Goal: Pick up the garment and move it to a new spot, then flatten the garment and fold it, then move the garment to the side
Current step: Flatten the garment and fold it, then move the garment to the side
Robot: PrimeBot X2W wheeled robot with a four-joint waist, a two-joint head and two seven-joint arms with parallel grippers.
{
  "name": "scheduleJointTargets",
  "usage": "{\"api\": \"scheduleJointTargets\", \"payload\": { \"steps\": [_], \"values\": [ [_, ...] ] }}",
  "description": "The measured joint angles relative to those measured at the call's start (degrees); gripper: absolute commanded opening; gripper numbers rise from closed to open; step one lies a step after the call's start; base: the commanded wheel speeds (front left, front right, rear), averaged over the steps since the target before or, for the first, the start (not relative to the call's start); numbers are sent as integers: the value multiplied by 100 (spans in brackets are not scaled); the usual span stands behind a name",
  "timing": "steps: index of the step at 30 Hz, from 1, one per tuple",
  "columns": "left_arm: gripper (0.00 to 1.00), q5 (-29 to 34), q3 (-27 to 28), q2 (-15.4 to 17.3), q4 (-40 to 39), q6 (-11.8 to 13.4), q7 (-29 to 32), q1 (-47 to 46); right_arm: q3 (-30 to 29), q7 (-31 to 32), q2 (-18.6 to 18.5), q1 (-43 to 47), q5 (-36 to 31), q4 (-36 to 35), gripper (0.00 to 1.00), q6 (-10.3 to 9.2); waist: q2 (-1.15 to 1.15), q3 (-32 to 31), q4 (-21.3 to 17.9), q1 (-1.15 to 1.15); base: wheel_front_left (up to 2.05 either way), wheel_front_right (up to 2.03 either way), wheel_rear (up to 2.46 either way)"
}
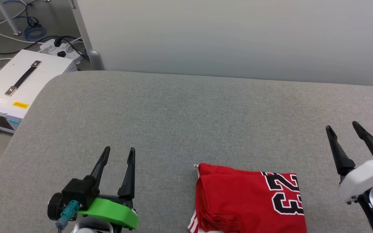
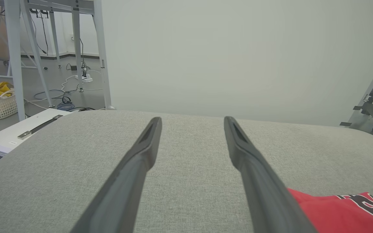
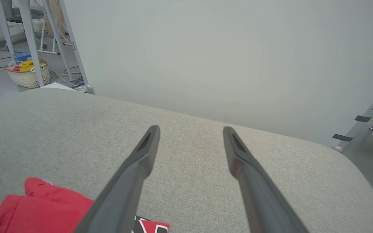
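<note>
The left gripper (image 1: 120, 149) is empty, with its long dark fingers spread wide, well to the left of the garment. The right gripper (image 1: 341, 125) is equally wide and empty, just to its right. Neither touches cloth, though the right arm is on the move.

The garment (image 1: 248, 200) lies between them at the near edge, folded into a compact rectangle. Its soft red fabric is lightly creased, with the black, white-edged "23" facing up.

It rests on a grey woven padded surface (image 1: 173, 110) with rounded corners. A smooth white box (image 1: 28, 77) with a dark strap handle sits on the floor at far left.
</note>
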Motion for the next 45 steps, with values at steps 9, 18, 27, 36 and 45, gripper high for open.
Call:
{"api": "scheduleJointTargets", "payload": {
  "steps": [9, 18, 27, 36, 45],
  "values": [
    [100, -3, -23, -21, -22, -14, -1, 8, -688, -689, 407, 782, -148, -371, 100, 0, 0, 78, -41, 0, 0, 0, 0],
    [100, -24, -171, -34, -13, -14, -1, 81, -815, -931, 858, 1128, -343, -510, 100, 0, 0, 95, -19, 0, 0, 0, 0],
    [100, -40, -189, -34, -21, -15, -1, 86, -778, -624, 857, 1202, -385, -552, 100, 0, 0, 134, 29, 0, 0, 0, 0],
    [100, -45, -226, -34, -20, -15, 0, 76, -628, 1131, 812, 1444, -178, -767, 100, 0, 0, 324, 113, 0, 0, 0, 0],
    [100, -44, -348, -51, -29, -15, -1, -144, -634, 3268, 951, 1410, 237, -883, 100, 0, 0, 764, 252, 0, 0, 0, 0]
  ]
}}
